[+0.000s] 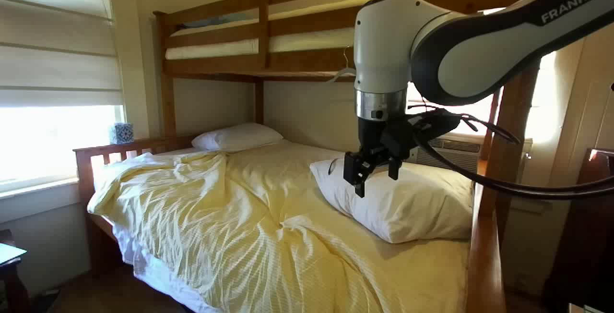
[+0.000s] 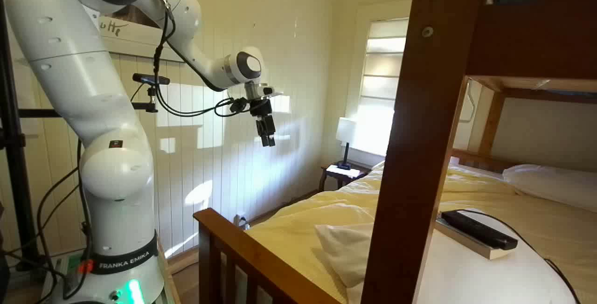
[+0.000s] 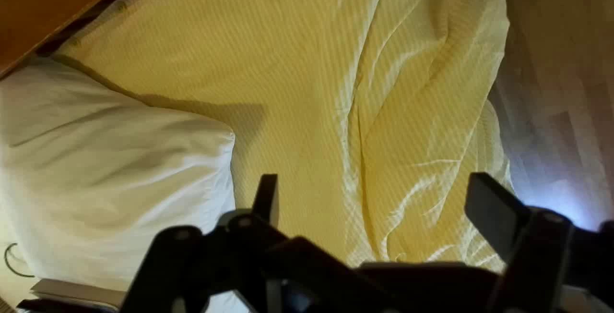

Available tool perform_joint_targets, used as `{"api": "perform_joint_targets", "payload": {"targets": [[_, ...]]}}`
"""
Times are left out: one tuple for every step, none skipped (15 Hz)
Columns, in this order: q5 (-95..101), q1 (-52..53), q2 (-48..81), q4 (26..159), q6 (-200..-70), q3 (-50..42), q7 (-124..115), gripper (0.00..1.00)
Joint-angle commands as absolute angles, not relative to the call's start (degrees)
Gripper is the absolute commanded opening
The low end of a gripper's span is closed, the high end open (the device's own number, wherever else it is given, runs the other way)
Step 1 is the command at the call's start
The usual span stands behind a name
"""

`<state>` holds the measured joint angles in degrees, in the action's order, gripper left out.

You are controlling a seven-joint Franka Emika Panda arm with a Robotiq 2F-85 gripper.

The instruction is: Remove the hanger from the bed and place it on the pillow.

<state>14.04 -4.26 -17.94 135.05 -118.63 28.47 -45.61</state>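
Observation:
The hanger (image 1: 343, 72) is pale with a thin metal hook and hangs from the upper bunk rail, partly hidden behind the arm. The bed (image 1: 216, 66) is a brown wooden bunk with rumpled yellow bedding, also below the wrist view (image 3: 297, 63). The large white pillow (image 1: 412, 207) lies at the near end of the lower mattress. It also shows in an exterior view (image 2: 345, 248), partly behind a post, and at left in the wrist view (image 3: 120, 174). My gripper (image 1: 377, 182) points down, open and empty, above the lower bed (image 2: 268, 143); its fingers are wide apart (image 3: 376, 202).
A flatter white pillow (image 1: 235, 136) lies at the far end. The bunk post (image 2: 419, 131) and end rail (image 2: 266, 257) stand near the arm. A black object (image 2: 480, 231) rests on a book upon a white surface (image 2: 503, 276). A lamp (image 2: 346, 131) stands by the window.

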Motion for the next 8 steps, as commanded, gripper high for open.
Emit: {"api": "perform_joint_targets", "payload": {"targets": [[15.48,-0.27,-17.25,134.90,-118.21,24.76,-46.72,1.00],[15.48,-0.27,-17.25,134.90,-118.21,24.76,-46.72,1.00],[15.48,-0.27,-17.25,134.90,-118.21,24.76,-46.72,1.00],[16.16,-0.30,-17.09,135.01,-118.55,24.09,-46.53,1.00],[17.70,-0.36,-17.03,135.06,-118.56,23.00,-46.65,1.00],[19.51,-0.72,-17.18,134.97,-118.63,21.35,-45.72,1.00],[22.21,-1.39,-17.63,134.81,-118.61,20.12,-45.68,1.00],[24.47,-1.80,-17.77,134.65,-119.01,18.64,-45.18,1.00]]}}
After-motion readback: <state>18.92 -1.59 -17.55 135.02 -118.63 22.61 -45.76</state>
